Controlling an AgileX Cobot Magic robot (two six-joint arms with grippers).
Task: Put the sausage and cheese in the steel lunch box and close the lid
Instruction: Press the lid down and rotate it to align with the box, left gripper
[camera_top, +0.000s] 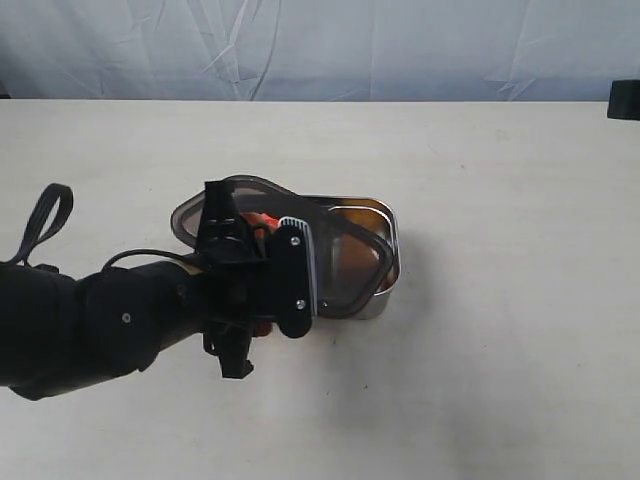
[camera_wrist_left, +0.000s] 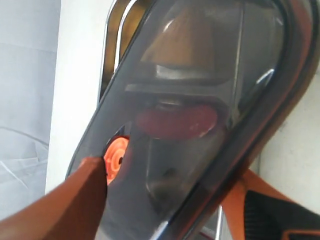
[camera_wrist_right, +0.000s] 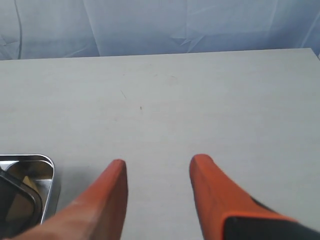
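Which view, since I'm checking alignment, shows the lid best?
Exterior view: the lid is skewed over the steel lunch box. Left wrist view shows it too close; right wrist view only a corner.

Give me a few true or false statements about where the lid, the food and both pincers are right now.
The left pincer grips the lid over the steel lunch box. True.
The lid sits squarely closed on the box. False: it lies askew, with the box rim showing beside it.
The right pincer is clamped shut. False: it is open and empty above the table.
The sausage shows through the lid. True.
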